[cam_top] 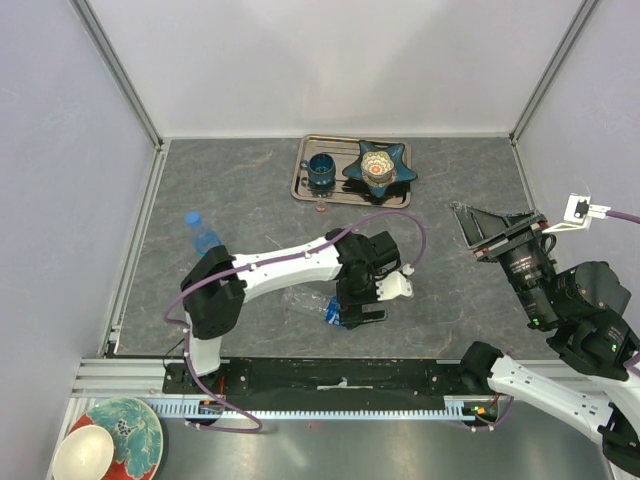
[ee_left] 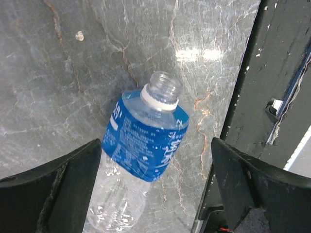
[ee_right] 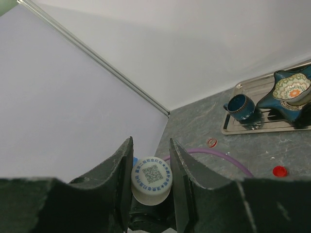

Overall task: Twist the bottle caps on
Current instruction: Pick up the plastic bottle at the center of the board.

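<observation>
Left pincer (ee_left: 155, 145) fills the near edge of its wrist view, fingers spread wide, gripping nothing. Between them, touching neither, a blue-labelled bottle (ee_left: 146, 141) lies on its side on the grey marbled counter (ee_left: 58, 73). Neck open and uncapped, white ring below the threads, mouth pointing toward 1 o'clock in that view. Right pincer (ee_right: 150, 141) is raised well off the counter at the right, closed tight on a white cap (ee_right: 151, 177) with a printed code square on its top; cap is pinched on both sides. Overhead: lying bottle at about 6 o'clock from the counter's middle, under the left arm's wrist. Second bottle (cam_top: 203, 235) stands upright at 9 o'clock, blue cap (cam_top: 194, 218) on its neck. Metal tray (cam_top: 300, 185) at 12 o'clock holds a dark blue cup (cam_top: 322, 172) and a star-shaped bowl (cam_top: 378, 165). Red cap (ee_right: 279, 171) lies loose on the counter near the tray, seen from the right wrist only.
</observation>
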Controlling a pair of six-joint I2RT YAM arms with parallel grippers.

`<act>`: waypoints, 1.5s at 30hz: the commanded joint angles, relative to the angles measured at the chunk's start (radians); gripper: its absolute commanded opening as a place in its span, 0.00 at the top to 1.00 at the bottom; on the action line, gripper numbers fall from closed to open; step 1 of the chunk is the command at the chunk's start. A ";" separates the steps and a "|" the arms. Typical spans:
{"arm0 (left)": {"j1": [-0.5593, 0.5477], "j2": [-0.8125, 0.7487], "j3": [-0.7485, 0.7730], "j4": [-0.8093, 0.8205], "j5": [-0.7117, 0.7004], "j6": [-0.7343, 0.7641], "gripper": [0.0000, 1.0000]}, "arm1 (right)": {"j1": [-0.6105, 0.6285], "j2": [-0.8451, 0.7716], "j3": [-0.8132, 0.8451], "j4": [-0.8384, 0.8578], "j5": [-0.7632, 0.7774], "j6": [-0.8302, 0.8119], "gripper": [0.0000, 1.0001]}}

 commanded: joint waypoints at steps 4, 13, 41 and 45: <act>0.002 -0.199 -0.113 0.064 -0.077 0.057 0.01 | 0.001 0.013 0.049 0.002 -0.007 -0.025 0.81; 0.141 -0.330 -0.218 0.107 -0.045 0.244 0.01 | 0.001 0.022 0.051 -0.001 -0.016 -0.020 0.81; 0.388 -0.235 -0.256 -0.075 0.317 0.870 0.01 | 0.001 0.065 0.079 0.018 -0.065 -0.030 0.78; 0.374 -0.212 -0.255 -0.063 0.320 0.862 0.01 | 0.001 0.065 0.075 0.018 -0.062 -0.033 0.78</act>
